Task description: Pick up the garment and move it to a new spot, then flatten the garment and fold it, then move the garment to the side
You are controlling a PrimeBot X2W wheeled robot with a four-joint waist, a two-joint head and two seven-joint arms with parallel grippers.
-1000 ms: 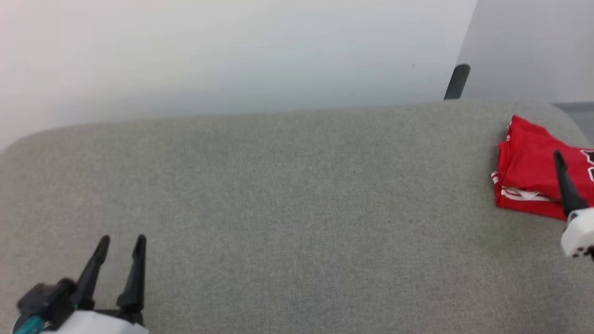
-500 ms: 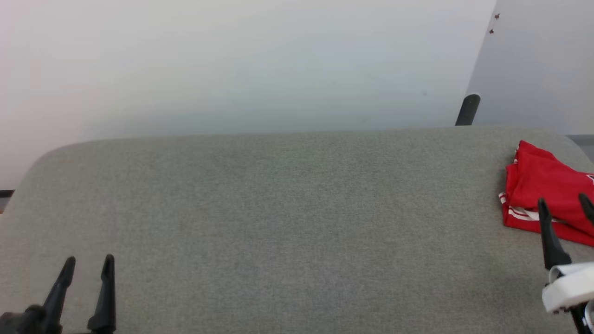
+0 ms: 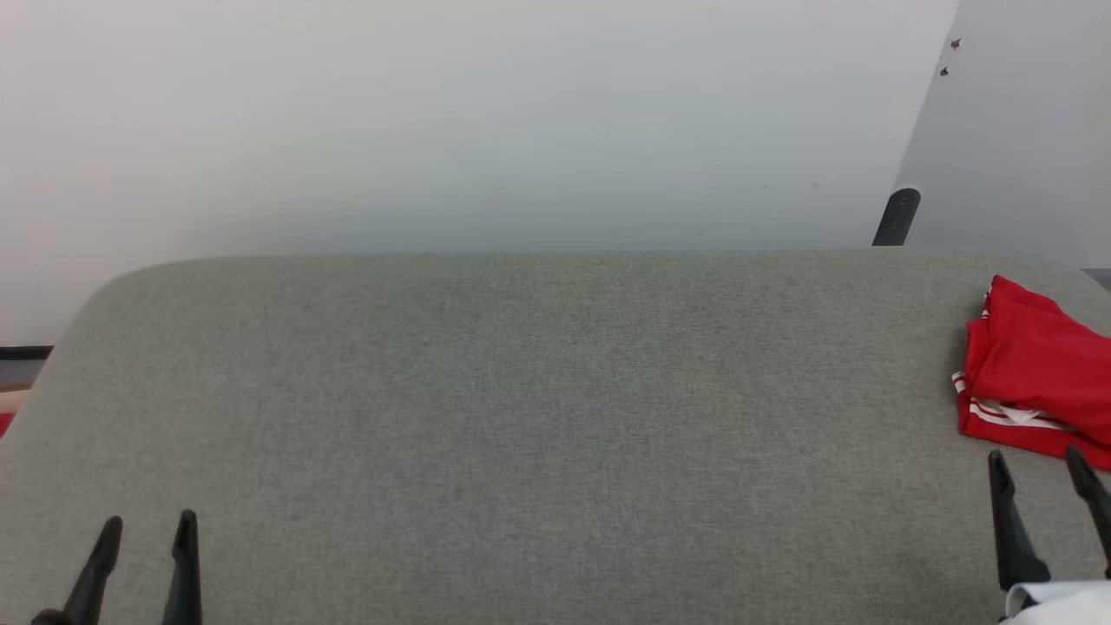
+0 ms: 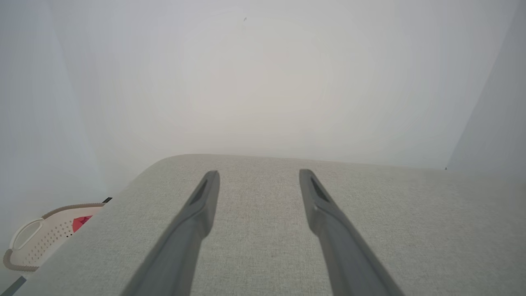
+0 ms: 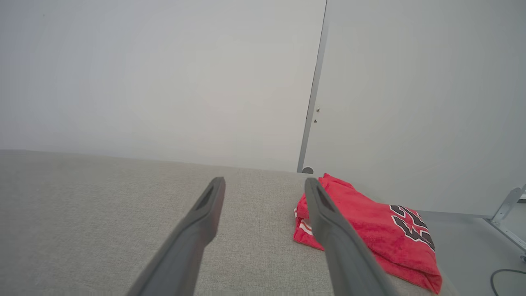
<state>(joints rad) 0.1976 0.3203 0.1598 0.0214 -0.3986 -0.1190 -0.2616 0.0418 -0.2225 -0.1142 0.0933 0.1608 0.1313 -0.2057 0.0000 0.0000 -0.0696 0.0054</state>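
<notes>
Folded red jersey shirt (image 3: 1037, 391), black-and-white print on top, at the right end of the grey fabric-covered tabletop (image 3: 555, 391), close to its rounded edge. Just short of it, the right gripper (image 3: 1035, 454), fingers spread and empty. Well apart at the lower left, the left gripper (image 3: 149, 519), likewise spread and empty.

Likely risks: shoving the bundle over that right-hand edge with any push from the right fingers, or snagging the top layer, judged slack, and undoing the fold.

Felt-like weave, probably grippy enough to hold cloth. Plain pale walls behind, a dark post (image 3: 897, 217) past the far edge, a white perforated basket (image 4: 37, 242) holding red cloth (image 4: 82, 222) below the table's left end.
</notes>
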